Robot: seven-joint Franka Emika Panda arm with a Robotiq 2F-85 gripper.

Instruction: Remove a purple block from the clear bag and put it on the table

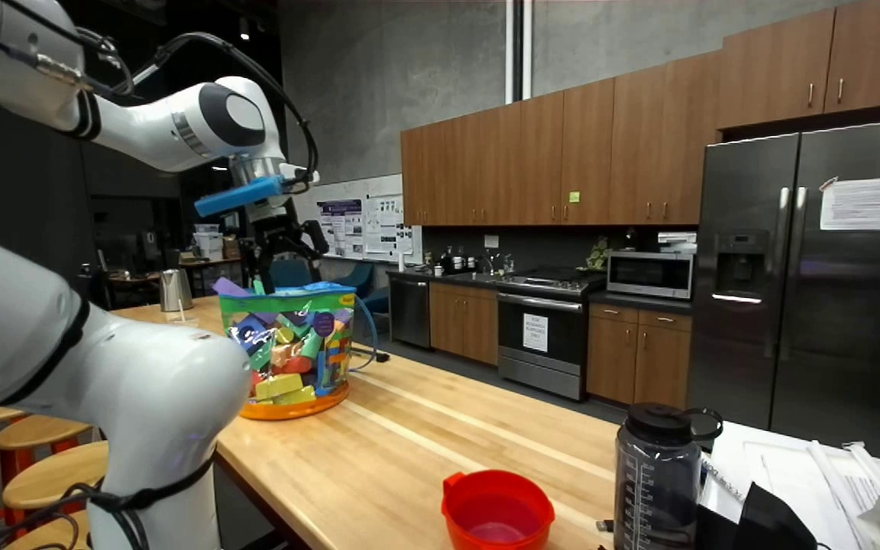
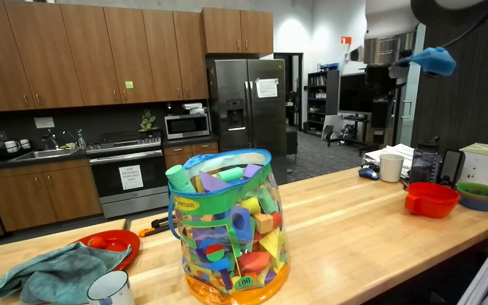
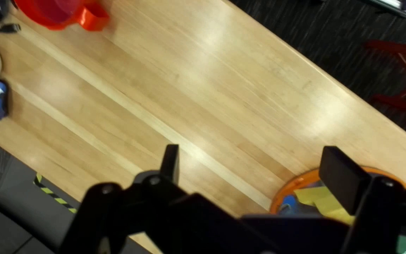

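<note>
Well, nearest me on the wooden table (image 2: 337, 220) are a white mug (image 2: 110, 291) and a rumpled teal towel (image 2: 64, 271), the towel lying partly over a red plate (image 2: 127, 242). Close by, the clear bag (image 2: 214, 205) stands upright with a gaping mouth, crammed with coloured blocks (image 2: 254, 261); a wedge-shaped purple block (image 2: 211, 182) pokes up at the rim, inside the bag with the rest. Past it a black gripper (image 3: 251, 150) hangs over the table, its fingers (image 3: 344, 183) spread wide, wood showing between them and the bag's orange base (image 3: 303, 179) partly behind one of them in the wrist view. Farther down the table sits a red cup (image 2: 436, 205) near a dark water bottle (image 2: 424, 165). Across the room stand a stove (image 2: 108, 178) with a paper sign (image 2: 131, 177) on its door and a steel fridge (image 2: 265, 123).
</note>
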